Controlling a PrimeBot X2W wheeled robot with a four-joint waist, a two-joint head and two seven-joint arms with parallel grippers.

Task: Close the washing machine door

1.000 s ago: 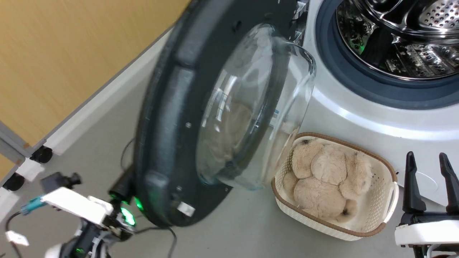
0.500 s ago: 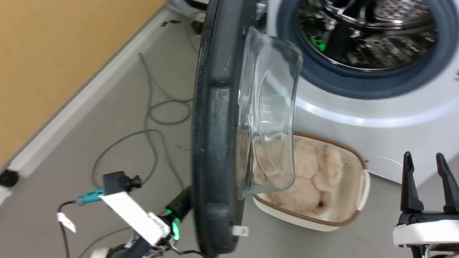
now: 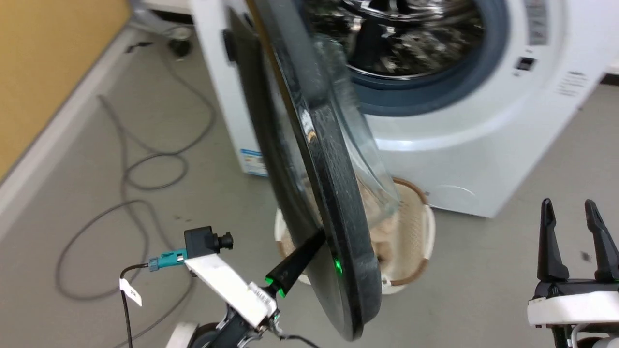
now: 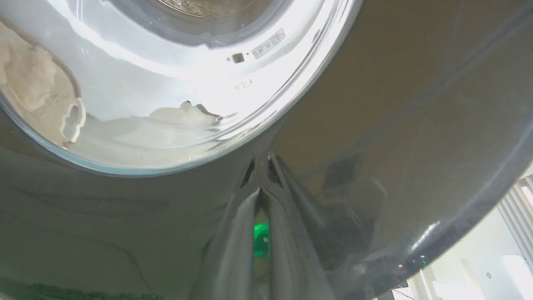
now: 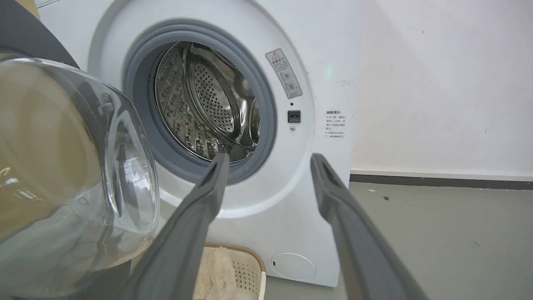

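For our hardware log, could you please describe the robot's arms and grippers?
The left gripper and right gripper each have two long dark fingers on a white wrist. The left adds a black camera, teal connector, tagged cable and green lights.

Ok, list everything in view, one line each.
washing machine door: one, black with clear glass bowl, partly open, left of the opening
washing machine: one, white, ahead
drum: one, steel, inside the machine
gasket: one, grey, around the drum opening
blue label: one, low on the machine
basket: one, cream with brown rim, on the floor before the machine
plush toy: beige, in the basket
cables: several, grey, floor at left
left claw: dark, shut, tips against the door
right claw: dark, open, lower right
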